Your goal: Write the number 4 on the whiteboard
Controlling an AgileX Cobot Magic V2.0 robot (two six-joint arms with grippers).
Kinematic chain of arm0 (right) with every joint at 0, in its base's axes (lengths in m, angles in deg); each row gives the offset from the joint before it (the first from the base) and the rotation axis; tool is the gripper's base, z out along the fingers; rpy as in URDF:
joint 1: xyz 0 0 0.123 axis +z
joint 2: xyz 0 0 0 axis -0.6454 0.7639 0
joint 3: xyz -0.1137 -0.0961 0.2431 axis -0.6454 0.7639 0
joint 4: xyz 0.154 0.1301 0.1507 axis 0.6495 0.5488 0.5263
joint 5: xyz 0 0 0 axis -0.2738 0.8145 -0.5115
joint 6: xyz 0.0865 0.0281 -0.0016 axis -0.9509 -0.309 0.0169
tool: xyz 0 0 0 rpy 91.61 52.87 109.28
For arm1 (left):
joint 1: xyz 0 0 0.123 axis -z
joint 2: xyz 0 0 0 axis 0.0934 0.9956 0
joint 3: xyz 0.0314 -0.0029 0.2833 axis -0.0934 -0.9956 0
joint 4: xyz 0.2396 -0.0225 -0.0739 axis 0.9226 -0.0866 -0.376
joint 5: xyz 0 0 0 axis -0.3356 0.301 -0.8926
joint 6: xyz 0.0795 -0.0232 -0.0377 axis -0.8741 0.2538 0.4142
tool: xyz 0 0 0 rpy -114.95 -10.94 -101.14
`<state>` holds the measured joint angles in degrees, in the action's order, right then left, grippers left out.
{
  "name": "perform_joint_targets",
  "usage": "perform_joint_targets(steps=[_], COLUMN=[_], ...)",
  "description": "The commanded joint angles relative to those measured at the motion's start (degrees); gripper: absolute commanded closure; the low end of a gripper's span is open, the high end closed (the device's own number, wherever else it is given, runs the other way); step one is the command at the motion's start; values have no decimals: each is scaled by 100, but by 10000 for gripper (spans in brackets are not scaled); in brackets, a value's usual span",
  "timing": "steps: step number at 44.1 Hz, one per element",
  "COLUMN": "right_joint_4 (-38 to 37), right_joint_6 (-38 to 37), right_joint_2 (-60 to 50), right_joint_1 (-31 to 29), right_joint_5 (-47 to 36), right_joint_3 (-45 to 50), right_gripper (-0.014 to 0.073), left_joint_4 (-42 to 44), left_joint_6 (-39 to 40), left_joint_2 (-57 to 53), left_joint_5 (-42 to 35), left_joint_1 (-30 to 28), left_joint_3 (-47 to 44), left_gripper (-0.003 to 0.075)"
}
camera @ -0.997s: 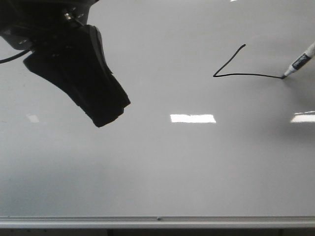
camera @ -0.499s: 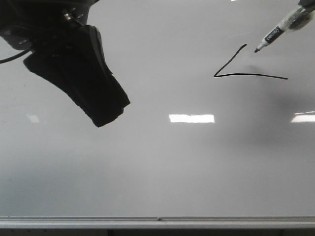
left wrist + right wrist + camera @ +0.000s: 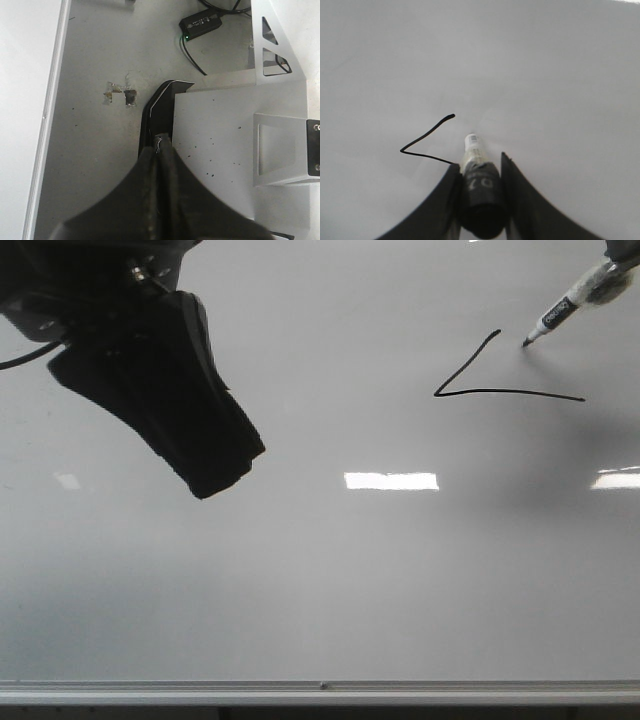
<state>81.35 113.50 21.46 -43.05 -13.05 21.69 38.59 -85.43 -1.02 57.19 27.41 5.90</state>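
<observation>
The whiteboard [image 3: 330, 570] fills the front view, with a silver rail [image 3: 320, 692] along its lower edge. On it are two black strokes of the number 4 [image 3: 470, 375]: a slanted line and a long horizontal bar; no vertical stem shows. The strokes also show in the right wrist view [image 3: 426, 137]. My right gripper [image 3: 479, 167] is shut on a black-and-white marker [image 3: 479, 192]. The marker [image 3: 572, 300] comes in from the upper right, its tip at the board just right of the slanted line's top. My left gripper [image 3: 205, 475] hangs dark at the upper left, shut and empty [image 3: 161, 150].
Bright rectangular light reflections [image 3: 391, 481] lie on the board at the middle and right edge. The left wrist view looks past the board's edge to a grey floor [image 3: 95, 150], a black box with cables [image 3: 201, 23] and a white metal frame [image 3: 240, 135].
The marker left the right end of the horizontal bar, lifted and moved up and left. Its tip now sits near the top of the slanted line. The left arm has not moved.
</observation>
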Motion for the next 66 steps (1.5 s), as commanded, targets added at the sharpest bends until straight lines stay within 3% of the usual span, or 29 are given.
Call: perform_joint_targets(steps=[1, 12, 29, 39, 42, 44, 50, 53, 56, 66], right_joint_4=[189, 98, 105, 112, 112, 128, 187, 250, 357, 1407], right_joint_6=[10, 10, 10, 173, 248, 248, 248, 253, 292, 814], right_joint_2=[-123, 286, 570, -415, -497, -497, -475, -475, -475, -475], right_joint_1=[-1, -1, -1, 120, 286, 439, 949, 1150, 1351, 1806], right_joint_5=[-206, 331, 472, 1949, 2479, 2799, 3296, 3310, 3310, 3225], right_joint_3=[-181, -136, 329, 152, -9, -144, -297, -297, -297, -297], right_gripper=[655, 655, 655, 655, 655, 655, 655, 655, 655, 655], left_joint_4=[-289, -289, -289, -362, -453, -538, -724, -767, -930, -1413], left_joint_6=[43, 43, 43, 43, 43, 43, 32, 32, -27, -616], left_joint_2=[-224, -224, -224, -224, -224, -224, -224, -224, -224, -224], left_joint_5=[3, 3, 3, -10, -71, -165, -613, -912, -1017, -865], left_joint_1=[34, 34, 34, 34, 34, 34, 34, 34, 34, 34], left_joint_3=[166, 166, 166, 166, 166, 166, 166, 166, 166, 166], left_gripper=[741, 741, 741, 735, 685, 610, 239, 110, 69, 111])
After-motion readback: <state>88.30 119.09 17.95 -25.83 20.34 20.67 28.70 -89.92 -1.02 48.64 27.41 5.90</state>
